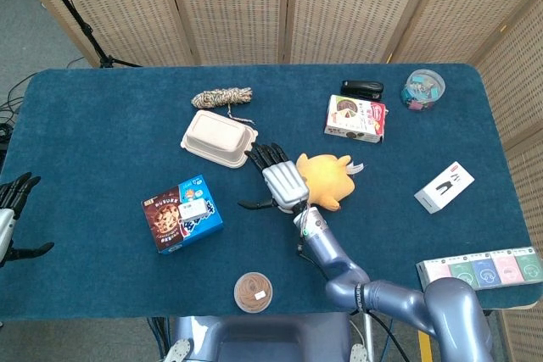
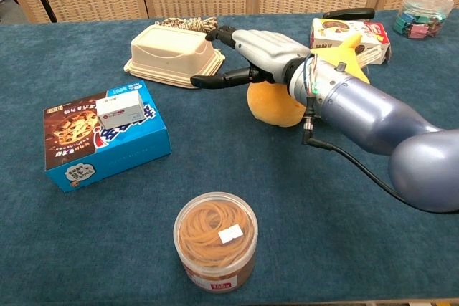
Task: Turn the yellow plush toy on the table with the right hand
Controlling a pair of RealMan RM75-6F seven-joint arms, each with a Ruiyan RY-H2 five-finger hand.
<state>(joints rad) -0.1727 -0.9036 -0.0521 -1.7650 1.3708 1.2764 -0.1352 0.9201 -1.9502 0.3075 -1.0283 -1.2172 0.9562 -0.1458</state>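
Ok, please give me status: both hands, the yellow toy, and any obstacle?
Right hand open, fingers spread, beside yellow plush toy. Left hand idle at table edge, holds nothing. Toy on table. Beige container close ahead of right fingertips.

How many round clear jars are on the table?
2. The rubber band jar is at the near edge; the clip jar is at the far right corner. None seems hidden.
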